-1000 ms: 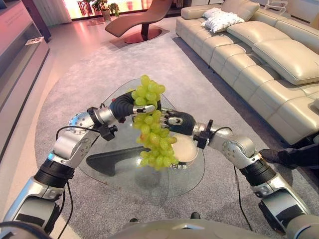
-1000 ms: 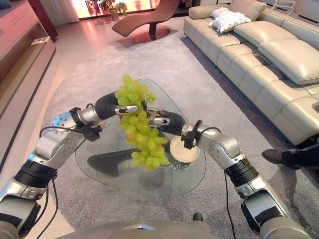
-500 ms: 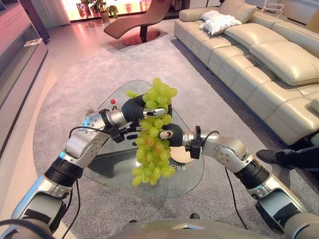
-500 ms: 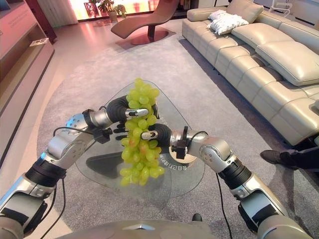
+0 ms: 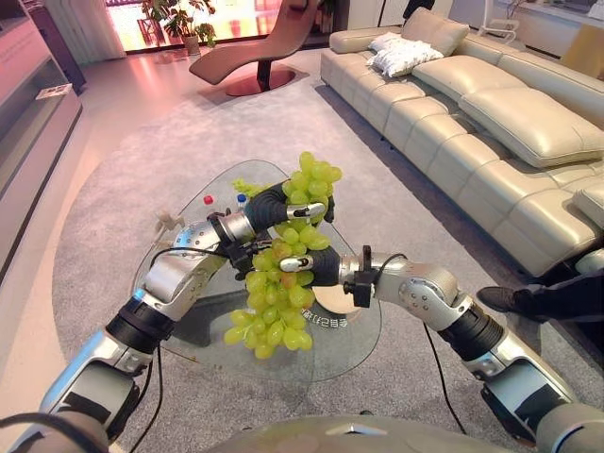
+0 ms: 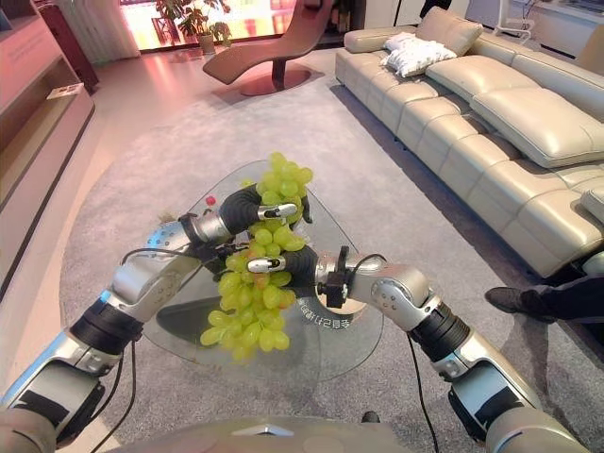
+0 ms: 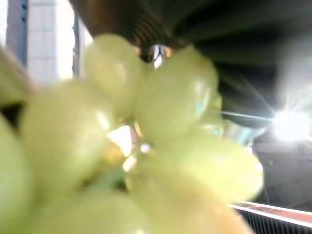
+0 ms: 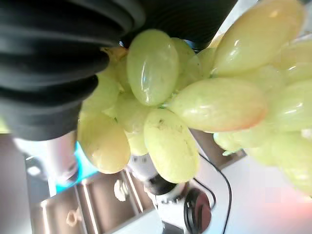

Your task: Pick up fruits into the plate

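Note:
A large bunch of green grapes (image 5: 274, 311) hangs in the air over the glass table (image 5: 349, 349), held by my left hand. My left hand (image 5: 272, 204) is curled round the top of the bunch. My right hand (image 5: 323, 268) comes in from the right and is closing round the bunch's middle, one finger wrapped over the grapes. The lower grapes dangle toward the table's near left. A white plate (image 5: 328, 300) lies on the table behind the right hand, partly hidden by it. Grapes (image 7: 170, 97) press close against the left wrist camera, and grapes (image 8: 156, 68) sit against the right hand's dark cover.
At the table's far end lie a small green grape sprig (image 5: 247, 187), a red piece (image 5: 209, 199), a blue piece (image 5: 242, 198) and a pale object (image 5: 168, 224). A cream sofa (image 5: 491, 113) runs along the right. A person's shoe (image 5: 508, 300) rests nearby.
My left hand has carried the top of the bunch to the right; its tail now hangs lower left. The right hand has moved left in front of the plate. The view has also shifted.

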